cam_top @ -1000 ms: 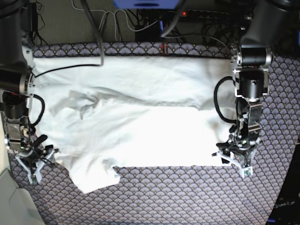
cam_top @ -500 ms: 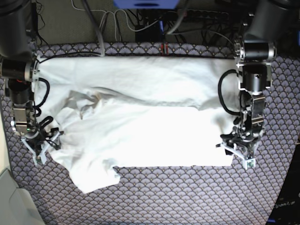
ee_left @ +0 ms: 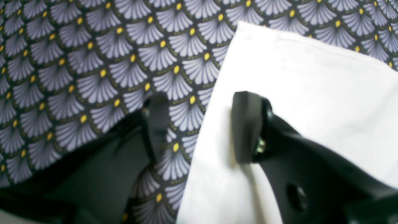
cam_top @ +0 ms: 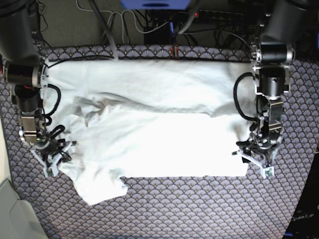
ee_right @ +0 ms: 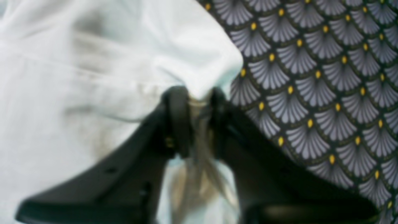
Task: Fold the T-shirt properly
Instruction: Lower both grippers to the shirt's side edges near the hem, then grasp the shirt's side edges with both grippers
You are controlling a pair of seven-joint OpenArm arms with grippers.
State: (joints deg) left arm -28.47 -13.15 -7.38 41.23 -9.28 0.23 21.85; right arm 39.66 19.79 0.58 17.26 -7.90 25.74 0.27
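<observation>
surface: fan-patterned tablecloth (cam_top: 199, 209) | behind: tangled cables (cam_top: 149, 22), blue box (cam_top: 154, 3)

Right claw (ee_right: 194, 121): jaws pinched on the T-shirt (cam_top: 149, 124) edge. Left claw (ee_left: 202, 127): jaws apart, straddling its corner.

A robotics lab: tangled cables (cam_top: 149, 22) behind a patterned tablecloth (cam_top: 199, 209).

The middle of the tabletop (cam_top: 164, 209) is covered by the spread white T-shirt (cam_top: 149, 129). Bare patterned surface is left open along the near edge and in narrow strips at both sides. The side strips are occupied by the left end effector (cam_top: 259, 160) and the right end effector (cam_top: 52, 155). Beyond the far edge, passage is blocked by tangled cables (cam_top: 144, 25).
</observation>
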